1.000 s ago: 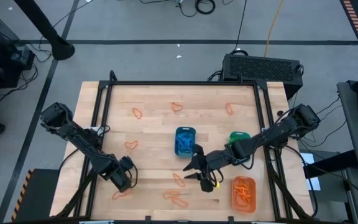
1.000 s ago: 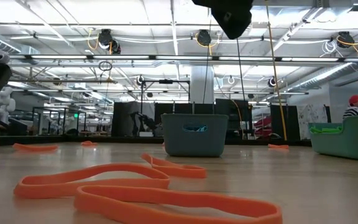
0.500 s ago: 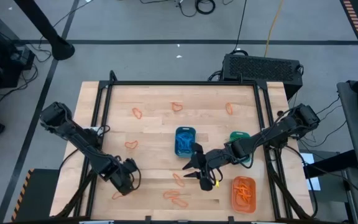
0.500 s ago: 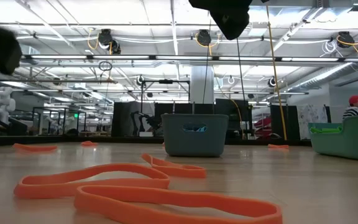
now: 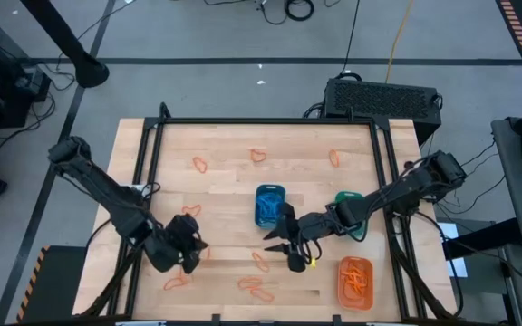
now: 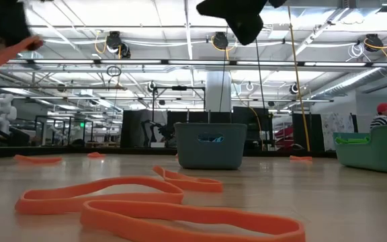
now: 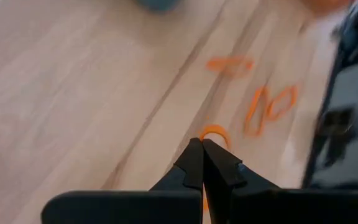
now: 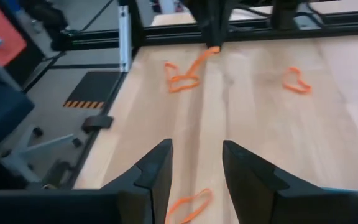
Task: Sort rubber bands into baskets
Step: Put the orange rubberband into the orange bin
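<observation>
My left gripper [image 5: 191, 256] hangs near the table's front left, shut on an orange rubber band [image 8: 188, 71]. My right gripper [image 5: 290, 256] hovers open in front of the blue basket [image 5: 270, 205], with nothing between its fingers [image 8: 157, 168]. The teal-green basket [image 5: 350, 206] stands to the right of the blue one. The orange basket [image 5: 355, 281], with orange bands in it, sits at the front right. More orange rubber bands lie flat on the wood: one [image 5: 261, 263] beside my right gripper, a pair [image 5: 256, 288] near the front edge, and others [image 5: 198, 165] farther back. My left gripper pinches one end of the orange band [image 7: 215, 132] between its two shut fingers; a short loop pokes out past the tips. The fingers slant down from the left. The rest of the band [image 8: 182, 79] trails down below them; whether its lower end rests on the wood I cannot tell.
A black frame [image 5: 152, 154] runs round the wooden table top. Bare wood lies between my two grippers. The low view shows two big orange bands [image 6: 113, 195] close to the camera and the blue basket [image 6: 210, 144] behind them.
My left gripper has risen from the table at the front left and tipped closer to level, bringing one end of the orange band up with it; the band now shows high in the low view. My right gripper has kept still.
</observation>
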You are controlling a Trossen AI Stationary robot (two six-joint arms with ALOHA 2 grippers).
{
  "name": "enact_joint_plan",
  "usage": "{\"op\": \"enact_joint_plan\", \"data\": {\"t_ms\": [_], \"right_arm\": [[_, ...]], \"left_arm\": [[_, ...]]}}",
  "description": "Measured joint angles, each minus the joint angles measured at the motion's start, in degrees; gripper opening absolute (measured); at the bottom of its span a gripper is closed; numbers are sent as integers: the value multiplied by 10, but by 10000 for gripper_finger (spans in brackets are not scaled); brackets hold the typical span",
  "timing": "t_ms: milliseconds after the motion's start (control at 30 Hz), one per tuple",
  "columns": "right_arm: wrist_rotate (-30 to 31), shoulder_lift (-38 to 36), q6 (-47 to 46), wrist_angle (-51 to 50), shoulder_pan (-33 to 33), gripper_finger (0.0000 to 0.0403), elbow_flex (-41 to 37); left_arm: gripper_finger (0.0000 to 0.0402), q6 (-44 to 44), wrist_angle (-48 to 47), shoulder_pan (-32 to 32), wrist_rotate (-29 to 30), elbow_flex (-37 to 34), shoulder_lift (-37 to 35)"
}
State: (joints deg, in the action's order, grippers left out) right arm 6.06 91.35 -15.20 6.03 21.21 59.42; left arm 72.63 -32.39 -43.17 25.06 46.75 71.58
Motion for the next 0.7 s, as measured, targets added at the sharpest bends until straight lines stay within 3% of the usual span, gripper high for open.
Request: {"op": "enact_joint_plan", "data": {"t_ms": [233,467,700], "right_arm": [[2,0,-29,20,-22,156,0],[-3,0,-101,67,-41,233,0],[-4,0,-111,72,-42,296,0]], "left_arm": [[1,-54,129,49,42,6,-1],[0,-167,278,125,45,6,12],[0,-241,392,178,41,6,12]]}}
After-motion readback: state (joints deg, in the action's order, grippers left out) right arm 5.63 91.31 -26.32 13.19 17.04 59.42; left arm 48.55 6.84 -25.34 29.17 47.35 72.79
